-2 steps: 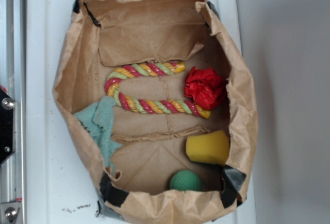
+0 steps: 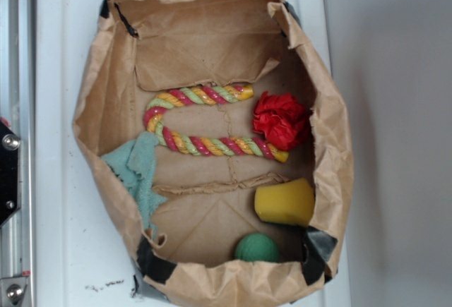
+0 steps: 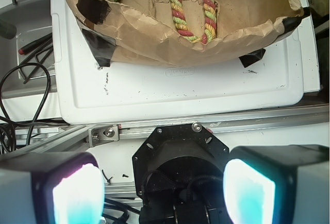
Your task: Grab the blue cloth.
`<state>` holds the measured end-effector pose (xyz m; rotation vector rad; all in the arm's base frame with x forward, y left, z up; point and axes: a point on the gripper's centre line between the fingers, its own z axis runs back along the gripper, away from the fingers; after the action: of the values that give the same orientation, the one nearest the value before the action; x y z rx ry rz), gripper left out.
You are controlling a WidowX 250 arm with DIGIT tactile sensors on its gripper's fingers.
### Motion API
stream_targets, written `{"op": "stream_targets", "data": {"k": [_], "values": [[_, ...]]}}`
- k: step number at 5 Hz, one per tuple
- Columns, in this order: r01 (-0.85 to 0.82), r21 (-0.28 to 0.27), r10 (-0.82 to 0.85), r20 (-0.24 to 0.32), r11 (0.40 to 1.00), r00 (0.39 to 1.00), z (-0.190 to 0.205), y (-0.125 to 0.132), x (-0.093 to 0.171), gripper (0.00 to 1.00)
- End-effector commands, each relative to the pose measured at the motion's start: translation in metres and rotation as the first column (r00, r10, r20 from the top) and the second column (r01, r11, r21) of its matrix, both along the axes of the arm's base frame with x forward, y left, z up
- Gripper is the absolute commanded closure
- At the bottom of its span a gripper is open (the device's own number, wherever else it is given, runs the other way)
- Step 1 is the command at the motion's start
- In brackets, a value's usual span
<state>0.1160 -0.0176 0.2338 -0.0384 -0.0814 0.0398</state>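
Blue cloth: the small, pale teal-blue fuzzy fabric rag [image 2: 138, 173] lies crumpled inside the brown paper bag, pressed against its left wall in the exterior view; the wrist view does not show it, since the bag's near wall hides that side.
Container: the crumpled brown paper bag [image 2: 212, 46], patched with black tape at the corners, stands open on a white plastic tray [image 2: 56, 145].
Rope: the twisted U-shaped rope in pink, yellow and green [image 2: 201, 120] lies across the middle of the bag floor, just beside the cloth's upper edge.
Red item: a bunched red fabric piece [image 2: 281, 120] sits by the rope's open ends, near the right wall.
Sponge: the yellow block sponge [image 2: 284, 202] rests against the lower right wall.
Ball: the green round ball [image 2: 256, 248] lies below the sponge, near the bottom edge.
Gripper: the gripper [image 3: 164, 190] hangs outside the bag, over the metal rail beside the tray, well apart from the cloth.
Claw: its two fingers [image 3: 77, 193] stand wide apart with nothing between them.
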Motion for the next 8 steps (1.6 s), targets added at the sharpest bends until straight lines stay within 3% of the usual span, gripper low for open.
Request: {"op": "stream_targets", "data": {"k": [1,2,4,8], "values": [[-0.079,-0.066,0.083,0.061,0.995,0.995,0.010,-0.004,0.084,0.00],[-0.097,-0.057,0.101,0.064,0.994,0.993,-0.004,0.008,0.110,0.00],[-0.121,-0.007,0.121,-0.002,0.993,0.993,-0.067,0.050,0.130,0.00],[-0.073,0.000,0.073,-0.117,0.997,0.990,-0.114,0.039,0.110,0.00]]}}
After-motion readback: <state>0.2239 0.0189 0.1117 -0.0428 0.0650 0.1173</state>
